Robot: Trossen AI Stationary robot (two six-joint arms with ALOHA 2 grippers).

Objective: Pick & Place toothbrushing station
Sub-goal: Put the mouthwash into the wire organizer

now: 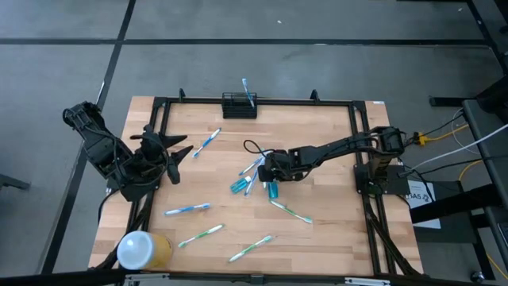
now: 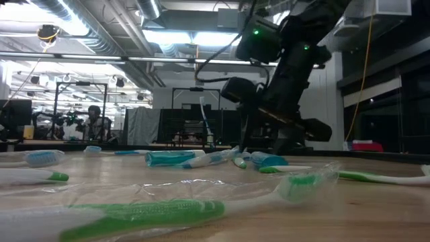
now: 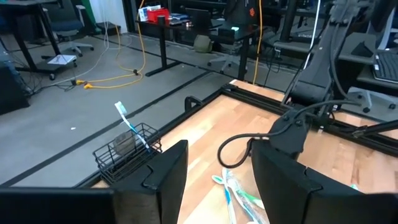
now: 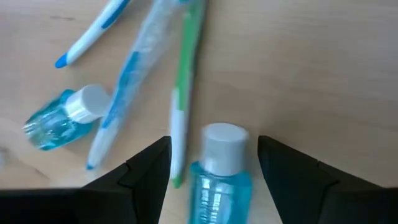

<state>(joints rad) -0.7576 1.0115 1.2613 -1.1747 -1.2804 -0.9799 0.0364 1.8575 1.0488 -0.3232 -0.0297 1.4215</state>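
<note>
Two pincers stood open: the right pincer [image 4: 214, 155] straddled a blue bottle [image 4: 219, 180] at counter [image 1: 317, 238] centre, unclosed; left pincer [image 1: 178, 155] waited empty at nine o'clock; toothbrushing station [image 1: 239, 105] sat at twelve

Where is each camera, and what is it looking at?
High: above the table, looking straight down; both arms show.
Low: at tabletop height, looking across; right arm comes down.
Left wrist: on the left arm, facing the rack; its open claw shows.
Right wrist: on the right arm, looking down at a bottle; its open claw shows.
Shared: high and left wrist both see the rack.
</note>
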